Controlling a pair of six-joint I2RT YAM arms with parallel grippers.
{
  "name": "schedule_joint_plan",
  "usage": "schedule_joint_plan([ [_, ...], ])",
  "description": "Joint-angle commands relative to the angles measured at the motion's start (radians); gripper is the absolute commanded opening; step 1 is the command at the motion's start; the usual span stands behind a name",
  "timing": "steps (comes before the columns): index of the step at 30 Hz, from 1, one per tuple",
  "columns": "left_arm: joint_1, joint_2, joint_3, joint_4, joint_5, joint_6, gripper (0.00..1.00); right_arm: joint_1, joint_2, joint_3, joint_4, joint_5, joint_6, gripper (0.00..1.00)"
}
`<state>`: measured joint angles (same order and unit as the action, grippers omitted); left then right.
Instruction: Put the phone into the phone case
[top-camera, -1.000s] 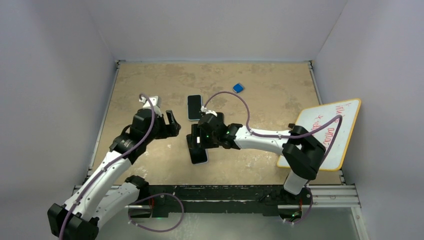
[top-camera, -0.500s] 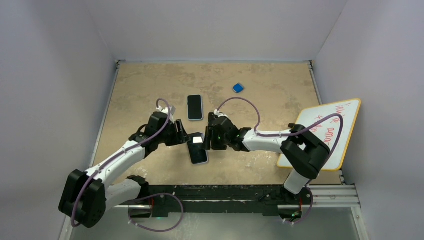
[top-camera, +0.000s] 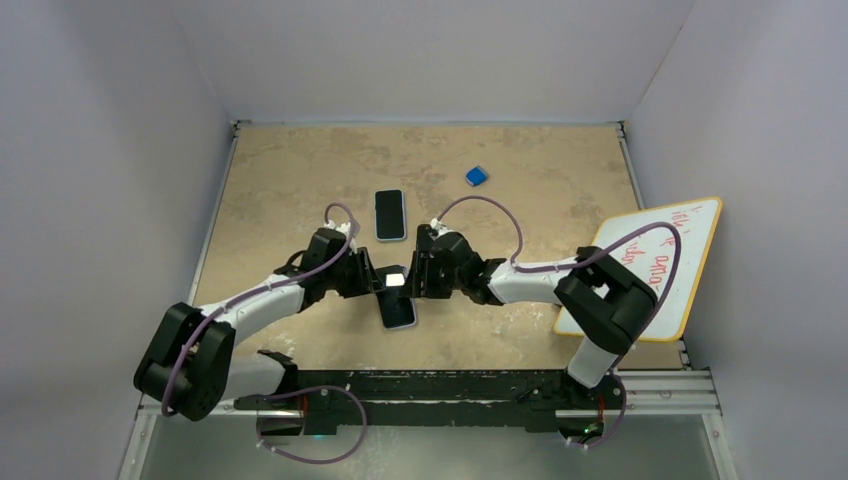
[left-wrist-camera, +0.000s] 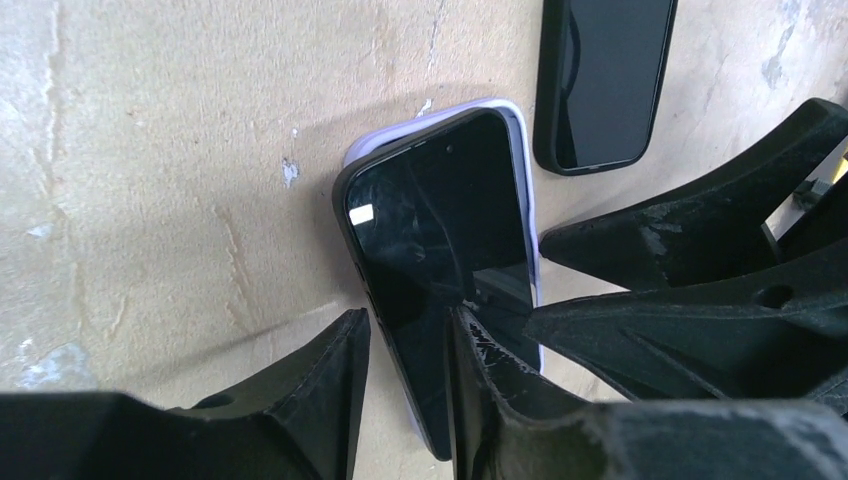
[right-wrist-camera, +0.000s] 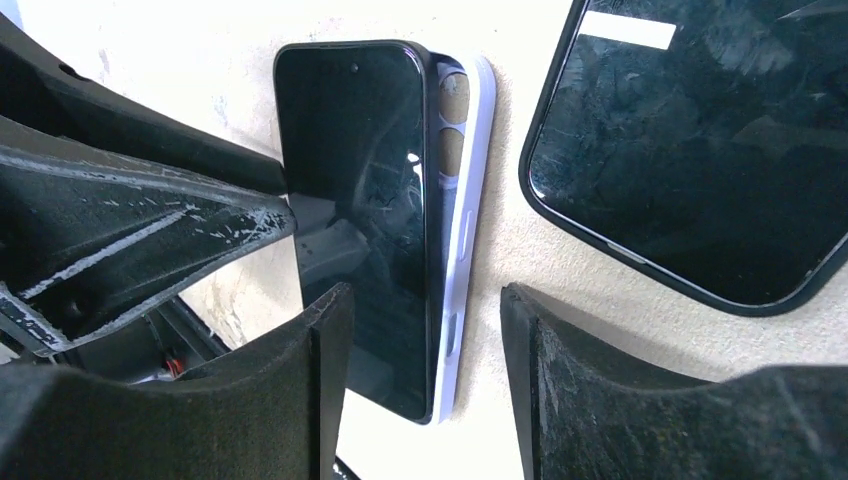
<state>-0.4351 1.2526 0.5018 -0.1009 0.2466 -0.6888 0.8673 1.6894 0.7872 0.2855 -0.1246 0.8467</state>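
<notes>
Tan mottled table (top-camera: 280, 170), boxed by pale walls. Toward 6 o'clock of its middle, the phone (top-camera: 397, 300) lies face up and askew on the lilac case (right-wrist-camera: 470, 200), not seated: the case's camera holes and one long rim show beside it.

Both arms reach low and stretched inward. The left gripper (top-camera: 372, 283) sits at the phone's 9 o'clock, jaws parted narrowly over its long edge. Whether they press on it is unclear. The right gripper (top-camera: 415, 275) sits at 3 o'clock, jaws half open over the long edge of phone and case.

From above, the phone hides most of the case. A second phone (top-camera: 389, 214) lies at 12 o'clock, a blue block (top-camera: 477, 176) at 1, and a whiteboard (top-camera: 690, 260) at 3, overhanging the table.
</notes>
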Motion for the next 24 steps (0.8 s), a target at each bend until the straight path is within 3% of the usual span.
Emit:
schedule_joint_plan([
  [1,-0.002,0.019,-0.018,0.085,0.052,-0.001,0.33,-0.007,0.024,0.004,0.041,-0.033,0.003,0.57],
  [10,-0.002,0.059,-0.032,0.173,0.153,0.02,0.21,-0.008,0.041,-0.024,0.129,-0.083,0.041,0.58],
  [18,-0.002,0.09,-0.034,0.166,0.185,0.012,0.2,-0.013,0.025,-0.052,0.186,-0.087,0.065,0.58],
  [24,-0.002,0.081,-0.038,0.145,0.191,0.001,0.22,-0.051,0.021,-0.143,0.37,-0.169,0.14,0.56],
])
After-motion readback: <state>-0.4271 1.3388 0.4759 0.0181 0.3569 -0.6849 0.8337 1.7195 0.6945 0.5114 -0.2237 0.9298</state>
